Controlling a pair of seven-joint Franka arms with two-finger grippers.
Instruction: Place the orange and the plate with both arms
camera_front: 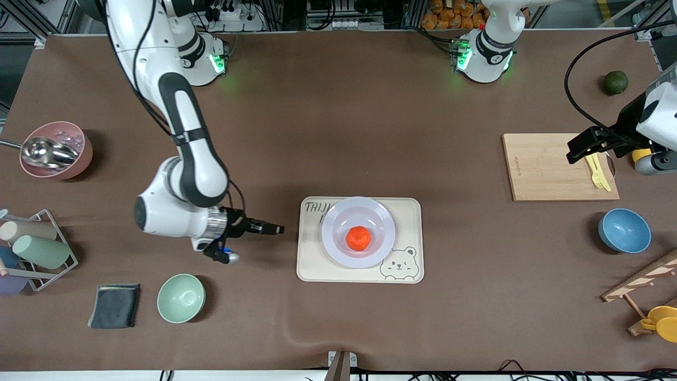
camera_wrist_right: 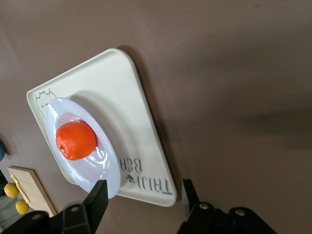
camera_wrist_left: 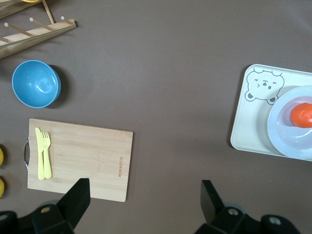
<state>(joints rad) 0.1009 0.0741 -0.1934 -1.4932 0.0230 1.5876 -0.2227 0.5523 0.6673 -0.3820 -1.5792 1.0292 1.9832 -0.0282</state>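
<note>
a brown worktop [camera_front: 338, 116] carries everything, the two franka arms standing at its edge farthest from the front camera. the right arm [camera_front: 182, 132] reaches down and bends low toward the middle, while the left arm [camera_front: 653, 114] hangs over the left arm's end of the worktop. at the centre lies a cream bear tray [camera_front: 410, 211], flat on the worktop, with a bear face printed at one corner and dark lettering partly covered at another. on the tray sits the pale lavender plate [camera_front: 381, 233], and the orange [camera_front: 358, 238] rests in the plate's middle, touching nothing else. a wooden cutting board [camera_front: 545, 166] lies toward the left arm's end, with a yellow plastic fork [camera_front: 598, 172] on it. nearer the front camera than the board stands a blue bowl [camera_front: 624, 230]; a mint-green bowl [camera_front: 181, 298] sits toward the right arm's end, beside a dark folded cloth [camera_front: 115, 305]. a pink bowl [camera_front: 63, 140] there holds a metal scoop [camera_front: 47, 152]. a dark green fruit [camera_front: 615, 82] lies apart near the left arm's base. the right gripper [camera_front: 270, 229] hovers low just beside the tray, its jaws spread apart and holding nothing, the plate and orange ahead of them in the right wrist view. the left gripper [camera_front: 582, 145] hangs over the cutting board's edge, jaws wide apart and empty.
</note>
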